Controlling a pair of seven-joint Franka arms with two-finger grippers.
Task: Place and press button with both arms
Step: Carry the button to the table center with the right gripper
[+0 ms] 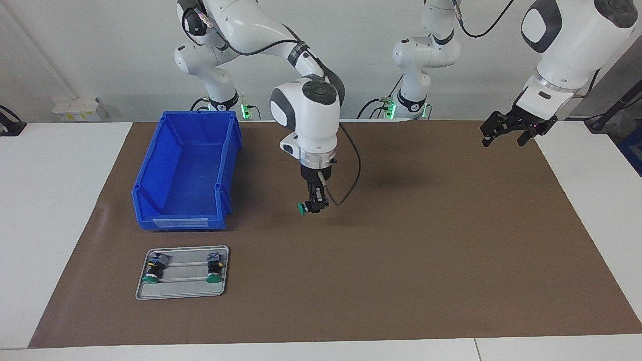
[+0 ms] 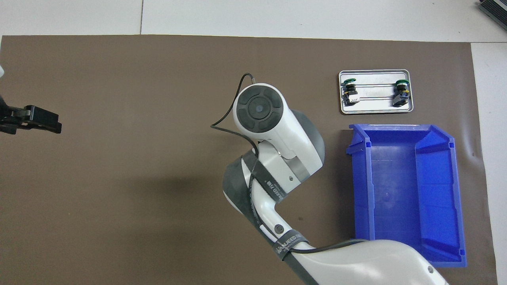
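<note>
My right gripper (image 1: 315, 204) hangs over the middle of the brown mat, shut on a button (image 1: 302, 208) whose green cap points sideways toward the right arm's end of the table. From overhead the right arm's wrist hides that gripper and its button. Two more buttons (image 1: 152, 271) (image 1: 214, 270) lie on a small grey tray (image 1: 181, 292), also seen as buttons (image 2: 350, 92) (image 2: 401, 92) on the tray (image 2: 375, 111). My left gripper (image 1: 506, 134) (image 2: 43, 120) waits open and empty above the mat's edge at the left arm's end.
An empty blue bin (image 1: 186, 170) (image 2: 404, 190) stands on the mat (image 1: 426, 250) at the right arm's end, nearer to the robots than the tray. White table surface (image 1: 55, 200) borders the mat.
</note>
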